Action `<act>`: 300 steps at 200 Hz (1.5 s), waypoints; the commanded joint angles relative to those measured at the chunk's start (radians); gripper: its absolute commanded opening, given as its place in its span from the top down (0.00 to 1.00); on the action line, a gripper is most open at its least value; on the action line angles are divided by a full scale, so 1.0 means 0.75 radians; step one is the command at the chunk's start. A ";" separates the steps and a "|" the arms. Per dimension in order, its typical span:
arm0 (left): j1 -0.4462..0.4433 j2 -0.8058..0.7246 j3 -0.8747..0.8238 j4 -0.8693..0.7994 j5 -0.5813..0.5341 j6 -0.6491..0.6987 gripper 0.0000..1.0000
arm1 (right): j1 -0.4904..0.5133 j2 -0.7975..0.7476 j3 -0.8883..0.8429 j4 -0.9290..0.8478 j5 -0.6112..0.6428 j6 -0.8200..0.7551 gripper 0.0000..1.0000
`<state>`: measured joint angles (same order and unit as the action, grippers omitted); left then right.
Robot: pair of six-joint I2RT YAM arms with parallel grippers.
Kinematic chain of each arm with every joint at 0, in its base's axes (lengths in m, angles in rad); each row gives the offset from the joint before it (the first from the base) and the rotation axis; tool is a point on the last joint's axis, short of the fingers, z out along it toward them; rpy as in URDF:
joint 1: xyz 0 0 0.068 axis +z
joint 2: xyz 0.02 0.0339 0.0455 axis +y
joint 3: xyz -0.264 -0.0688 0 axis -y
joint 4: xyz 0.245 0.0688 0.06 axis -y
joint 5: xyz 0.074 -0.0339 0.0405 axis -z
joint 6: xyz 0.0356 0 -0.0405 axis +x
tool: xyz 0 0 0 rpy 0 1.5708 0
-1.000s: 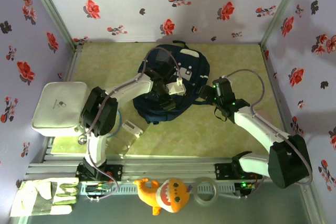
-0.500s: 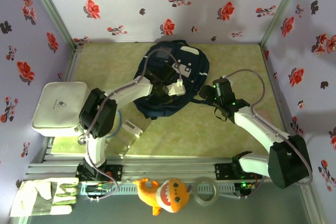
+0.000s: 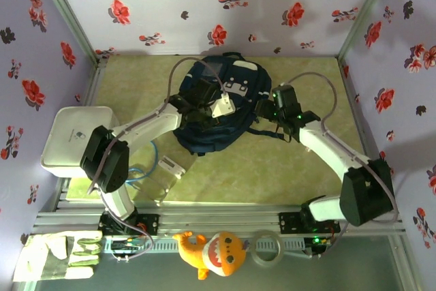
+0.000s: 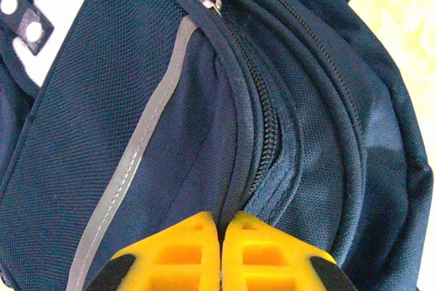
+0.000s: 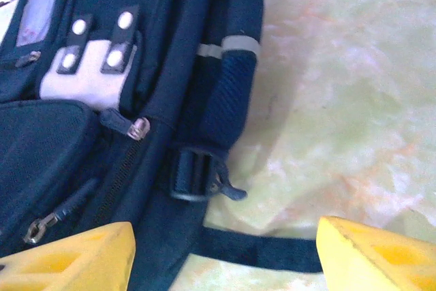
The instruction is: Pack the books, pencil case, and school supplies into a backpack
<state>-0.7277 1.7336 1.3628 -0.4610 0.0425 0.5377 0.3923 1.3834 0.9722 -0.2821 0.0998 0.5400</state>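
Note:
The navy backpack (image 3: pixel 240 86) lies flat on the green table at the back centre, front pocket up. My left gripper (image 3: pixel 216 110) rests on top of it. In the left wrist view its yellow fingertips (image 4: pixel 222 226) are shut on a fold of fabric beside the zipper seam (image 4: pixel 262 134). My right gripper (image 3: pixel 270 115) sits at the backpack's right edge. It stands open (image 5: pixel 225 250) over a dark strap (image 5: pixel 259 250) and a buckle (image 5: pixel 192 175), with nothing between its fingers. Books, pencil case and school supplies are out of view.
A white flat tray (image 3: pixel 71 138) sits at the left edge, with a small white item (image 3: pixel 170 166) and a blue cable near it. A glove (image 3: pixel 58 255), an orange plush toy (image 3: pixel 214 253) and a tape roll (image 3: pixel 267 249) lie on the front rail.
My left gripper has closed on the backpack and moved away from the bases, and the backpack has shifted with it. My right gripper has moved a little along the backpack's right side.

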 commanded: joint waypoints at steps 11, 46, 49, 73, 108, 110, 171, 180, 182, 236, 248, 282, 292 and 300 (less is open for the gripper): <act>0.011 -0.110 -0.062 0.098 0.072 -0.100 1.00 | -0.007 0.190 0.216 -0.157 -0.125 -0.218 0.38; 0.010 -0.146 -0.133 0.147 0.072 -0.146 1.00 | -0.005 0.380 0.406 -0.218 -0.256 -0.336 0.54; 0.011 -0.150 -0.137 0.150 0.073 -0.149 1.00 | -0.006 0.395 0.419 -0.223 -0.260 -0.343 0.54; 0.011 -0.165 -0.165 0.161 0.073 -0.161 1.00 | -0.004 0.507 0.517 -0.273 -0.257 -0.409 0.57; 0.011 -0.172 -0.182 0.167 0.085 -0.171 1.00 | -0.001 0.611 0.602 -0.321 -0.217 -0.467 0.53; 0.011 -0.172 -0.183 0.167 0.086 -0.170 1.00 | -0.001 0.614 0.607 -0.323 -0.217 -0.469 0.52; 0.011 -0.174 -0.191 0.165 0.103 -0.178 1.00 | -0.001 0.703 0.697 -0.344 -0.229 -0.491 0.43; 0.011 -0.176 -0.191 0.162 0.103 -0.176 1.00 | -0.002 0.699 0.692 -0.341 -0.227 -0.493 0.43; 0.010 -0.176 -0.191 0.163 0.103 -0.175 1.00 | -0.002 0.696 0.689 -0.338 -0.226 -0.494 0.42; 0.012 -0.170 -0.189 0.158 0.101 -0.172 1.00 | 0.006 0.558 0.592 -0.321 0.127 -0.383 0.45; 0.015 -0.168 -0.188 0.159 0.101 -0.171 1.00 | 0.005 0.523 0.562 -0.305 0.118 -0.378 0.46; 0.015 -0.165 -0.185 0.156 0.101 -0.169 1.00 | 0.013 0.482 0.547 -0.305 -0.120 -0.425 0.48; 0.015 -0.164 -0.185 0.153 0.101 -0.167 1.00 | 0.019 0.481 0.545 -0.303 -0.188 -0.442 0.46; 0.015 -0.164 -0.185 0.154 0.101 -0.168 1.00 | 0.024 0.485 0.543 -0.299 -0.232 -0.454 0.44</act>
<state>-0.7216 1.6554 1.2217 -0.3485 0.0898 0.4427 0.3981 1.7683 1.3922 -0.5179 0.0463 0.2268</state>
